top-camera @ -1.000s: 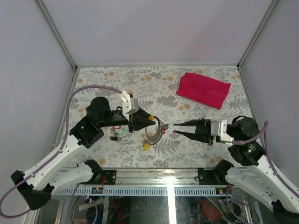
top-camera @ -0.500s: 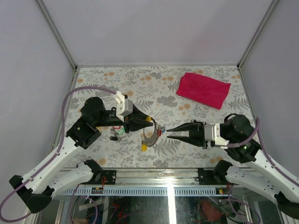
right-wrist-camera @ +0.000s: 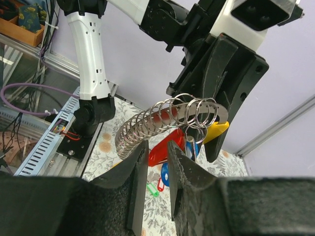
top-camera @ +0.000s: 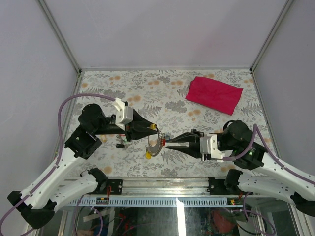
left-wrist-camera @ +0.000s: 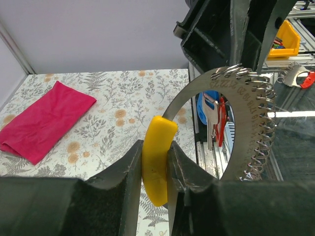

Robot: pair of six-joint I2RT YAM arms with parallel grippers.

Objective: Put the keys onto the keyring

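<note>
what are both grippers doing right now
Left gripper: closed on the yellow tag.
Right gripper: narrow gap at the red tag, grip cannot be told.

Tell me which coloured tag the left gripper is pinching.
The yellow plastic tag, clamped in the left gripper; the red plastic tag and blue plastic tag hang free from the silvery metal keyring.

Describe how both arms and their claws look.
The left arm and right arm match: white shell links, black joint housings, and a purple cable looping along each. A white block sits at each wrist. The left claw and right claw are black, with two long fingers tapering to narrow tips. No markings are legible.
</note>
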